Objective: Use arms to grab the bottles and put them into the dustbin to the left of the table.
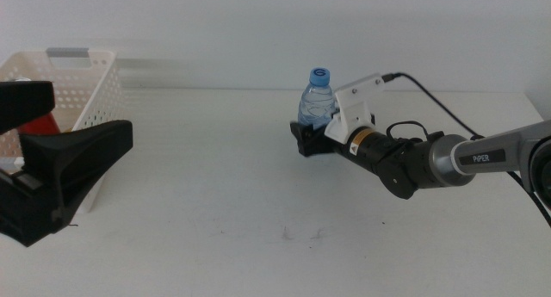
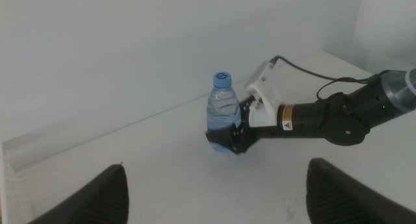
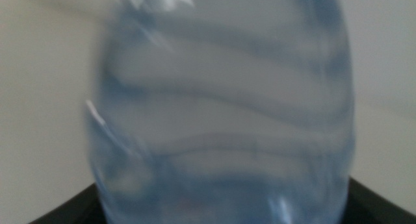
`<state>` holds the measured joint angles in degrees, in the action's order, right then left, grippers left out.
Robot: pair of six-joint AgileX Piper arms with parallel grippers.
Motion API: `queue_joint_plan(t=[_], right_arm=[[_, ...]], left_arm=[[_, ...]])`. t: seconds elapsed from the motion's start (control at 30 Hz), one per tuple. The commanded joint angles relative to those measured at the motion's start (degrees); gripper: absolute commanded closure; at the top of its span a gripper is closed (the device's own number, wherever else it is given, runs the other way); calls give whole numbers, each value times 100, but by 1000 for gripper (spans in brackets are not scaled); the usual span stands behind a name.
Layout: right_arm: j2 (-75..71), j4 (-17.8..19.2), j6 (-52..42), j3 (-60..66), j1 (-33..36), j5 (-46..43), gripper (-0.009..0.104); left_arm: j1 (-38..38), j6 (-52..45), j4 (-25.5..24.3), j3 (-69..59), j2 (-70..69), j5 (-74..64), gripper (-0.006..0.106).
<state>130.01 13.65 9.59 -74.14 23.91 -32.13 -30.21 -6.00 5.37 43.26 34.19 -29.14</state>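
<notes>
A small clear water bottle (image 1: 317, 97) with a blue cap stands upright near the middle of the white table (image 1: 224, 211). My right gripper (image 1: 312, 135) comes in from the right and is opening at the bottle's lower part; the bottle fills the right wrist view (image 3: 221, 107). The left wrist view shows the bottle (image 2: 223, 110) and the right gripper (image 2: 227, 136) from across the table. My left gripper (image 1: 90, 116) is open and empty at the far left, in front of the white dustbin (image 1: 86, 77). A red can (image 1: 39, 125) shows inside the dustbin. The yellow bottle is out of view.
The right arm's white housing (image 1: 357, 103) and black cable (image 1: 439, 103) rise just to the right of the bottle. Faint scuff marks (image 1: 288, 235) lie on the table's front. A white wall closes the back.
</notes>
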Motion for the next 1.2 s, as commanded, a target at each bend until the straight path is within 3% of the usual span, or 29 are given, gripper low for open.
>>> queue_joint_plan(t=[0.0, 0.23, 0.37, 0.5, 0.7, 1.17], right_arm=[[-213, 103, 288, -11, 12, 717, 3], [-2116, 228, 1352, 274, 12, 3965, 4], [-3647, -153, 958, 546, 153, 5673, 4], [-4841, -1003, -123, 596, 444, 6876, 4], [-5738, -1084, -165, 666, 586, 7410, 4], [-5995, -1037, -165, 666, 586, 7420, 4]], left_arm=[[-14, -2, -2, -30, 30, 76, 7], [-14, -2, -2, -30, 30, 76, 7], [-14, -2, -2, -30, 30, 76, 7], [-14, -2, -2, -30, 30, 76, 7], [-14, -2, -2, -30, 30, 76, 7], [-14, -2, -44, 65, 30, 99, 7]])
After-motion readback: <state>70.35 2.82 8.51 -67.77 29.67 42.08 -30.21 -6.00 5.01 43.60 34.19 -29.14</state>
